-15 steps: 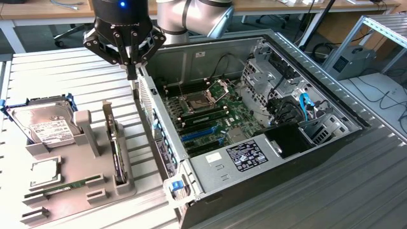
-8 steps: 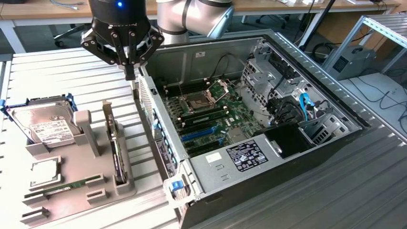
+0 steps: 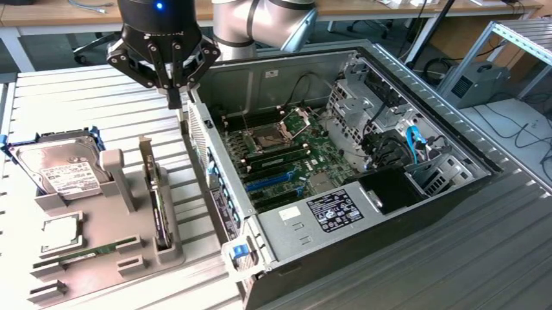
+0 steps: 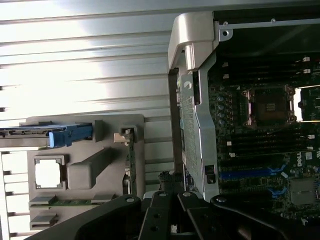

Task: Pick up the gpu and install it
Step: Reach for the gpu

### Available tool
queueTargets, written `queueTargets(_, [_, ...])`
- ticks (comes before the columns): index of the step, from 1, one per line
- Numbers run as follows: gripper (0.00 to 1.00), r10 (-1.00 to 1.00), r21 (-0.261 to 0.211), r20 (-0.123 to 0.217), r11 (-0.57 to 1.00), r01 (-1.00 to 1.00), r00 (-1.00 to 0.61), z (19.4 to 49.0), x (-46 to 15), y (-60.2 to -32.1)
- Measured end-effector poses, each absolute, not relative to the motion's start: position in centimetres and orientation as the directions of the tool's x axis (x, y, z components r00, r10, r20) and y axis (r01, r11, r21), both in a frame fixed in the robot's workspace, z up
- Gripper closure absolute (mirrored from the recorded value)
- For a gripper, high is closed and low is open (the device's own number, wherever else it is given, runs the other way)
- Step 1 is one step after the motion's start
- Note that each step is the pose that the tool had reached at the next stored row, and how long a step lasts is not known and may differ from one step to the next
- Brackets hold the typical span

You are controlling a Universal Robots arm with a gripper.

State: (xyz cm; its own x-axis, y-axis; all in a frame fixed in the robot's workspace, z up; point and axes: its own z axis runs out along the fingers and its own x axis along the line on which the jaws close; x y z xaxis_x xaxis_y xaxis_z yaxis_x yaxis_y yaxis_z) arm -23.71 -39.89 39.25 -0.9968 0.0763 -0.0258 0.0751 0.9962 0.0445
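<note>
The gpu [image 3: 155, 194] stands on its long edge in a slot of the grey holder [image 3: 168, 255], toward the exterior view's left, with nothing touching it. Its metal end looks to be the end nearer the hard drive [image 3: 59, 169], though that is hard to confirm.

The hand [image 3: 175, 102] is clenched and empty. It hovers over the top corner of the computer case [image 3: 285, 226], above the narrow gap between case wall and holder. It is not over the card, so the step in hand reads as the approach for pickup and the task is barely started.

To do this step well, my take:
- The fingers need to be parted before the hand drops.
- They should line up across the card's thin thickness and take the top edge around mid-length.
- The pull should go straight up so the board does not bind in the slot.

Edges:
- The case's perforated side wall runs just beside the holder on the exterior view's right, a tight margin for that finger.
- On the other side a grey upright post of the holder is near, with the hard drive beyond it.
- A memory stick [image 3: 90, 250] and a processor chip [image 3: 61, 234] lie lower in the holder, out of the way.

The open room is overhead and across the slatted surface [image 3: 95, 103]. The case top is open, and the blue slots [image 3: 271, 184] on the motherboard [image 3: 324, 158] look reachable from above. Cables and drive bays crowd the exterior view's right.
</note>
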Motion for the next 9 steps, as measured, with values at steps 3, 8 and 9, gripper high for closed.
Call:
queueTargets(3, [0.89,0.076,0.044,-0.026,0.996,0.075,-0.997,39.25,-23.77,-39.89])
queueTargets(8, [0.89,0.076,0.044,-0.026,0.996,0.075,-0.997,39.25,-23.88,-39.89])
queueTargets(9, [0.89,0.076,0.044,-0.026,0.996,0.075,-0.997,39.25,-23.90,-39.89])
